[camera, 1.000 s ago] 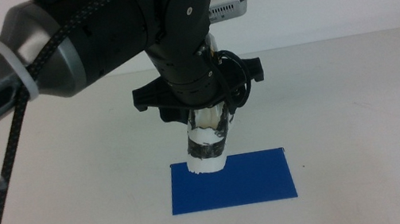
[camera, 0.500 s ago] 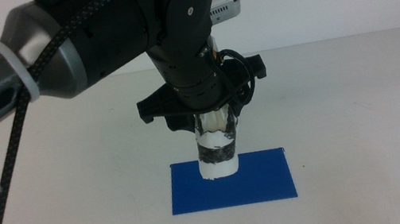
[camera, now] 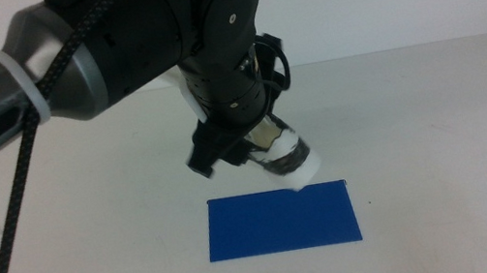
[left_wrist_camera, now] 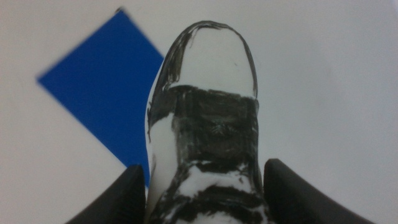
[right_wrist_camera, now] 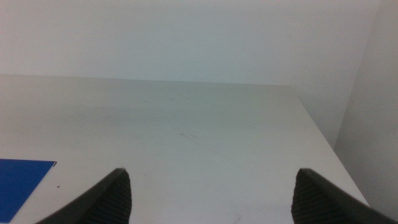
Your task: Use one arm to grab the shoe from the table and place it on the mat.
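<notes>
The left arm (camera: 112, 49) reaches in from the left, and its gripper (camera: 243, 146) is shut on the shoe (camera: 284, 156), a small white sneaker with black patches. The shoe hangs tilted just above the far edge of the blue mat (camera: 282, 220), toe pointing down and to the right. In the left wrist view the shoe (left_wrist_camera: 208, 118) fills the gap between the two dark jaws, with the mat (left_wrist_camera: 102, 93) on the white table below it. The right gripper (right_wrist_camera: 208, 196) stands open over bare table; a corner of the mat (right_wrist_camera: 22, 180) shows beside it.
The white table (camera: 438, 125) spreads around the mat. Its right edge (right_wrist_camera: 323, 137) shows in the right wrist view. A black braided cable (camera: 12, 222) hangs from the left arm over the table's left side.
The left wrist has rotated, swinging the shoe from hanging toe-down over the mat's left part to a tilt toward the right, slightly higher at the mat's far edge.
</notes>
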`<action>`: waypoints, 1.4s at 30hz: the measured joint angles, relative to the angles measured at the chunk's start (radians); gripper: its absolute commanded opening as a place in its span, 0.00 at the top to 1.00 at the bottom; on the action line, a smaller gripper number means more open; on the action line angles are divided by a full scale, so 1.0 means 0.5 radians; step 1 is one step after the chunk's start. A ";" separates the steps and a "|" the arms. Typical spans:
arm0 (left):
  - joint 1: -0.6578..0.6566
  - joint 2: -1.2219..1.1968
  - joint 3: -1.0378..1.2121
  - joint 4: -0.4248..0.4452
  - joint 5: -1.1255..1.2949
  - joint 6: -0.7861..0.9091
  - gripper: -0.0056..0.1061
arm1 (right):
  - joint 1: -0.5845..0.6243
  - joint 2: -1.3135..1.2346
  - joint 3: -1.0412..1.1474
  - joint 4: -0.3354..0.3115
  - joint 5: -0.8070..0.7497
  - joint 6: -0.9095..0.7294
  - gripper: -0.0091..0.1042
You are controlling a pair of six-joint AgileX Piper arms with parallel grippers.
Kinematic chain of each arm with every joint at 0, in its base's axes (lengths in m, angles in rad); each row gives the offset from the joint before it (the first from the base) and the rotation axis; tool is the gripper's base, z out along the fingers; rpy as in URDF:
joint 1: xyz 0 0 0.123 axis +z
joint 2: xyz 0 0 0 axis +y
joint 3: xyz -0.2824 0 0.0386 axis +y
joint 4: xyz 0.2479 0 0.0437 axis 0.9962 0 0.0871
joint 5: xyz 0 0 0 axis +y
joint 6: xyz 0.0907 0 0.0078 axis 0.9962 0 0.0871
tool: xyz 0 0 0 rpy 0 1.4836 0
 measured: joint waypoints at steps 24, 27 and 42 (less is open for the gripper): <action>-0.002 0.323 -0.048 0.072 0.011 -0.850 0.82 | 0.000 0.000 0.000 0.000 0.000 0.000 0.33; -0.002 0.413 -0.164 0.078 0.188 -0.850 0.83 | 0.000 0.000 0.000 0.000 0.000 0.000 0.33; -0.008 0.680 -0.488 0.055 0.235 -0.850 0.96 | 0.000 0.000 0.000 0.000 0.000 0.000 0.33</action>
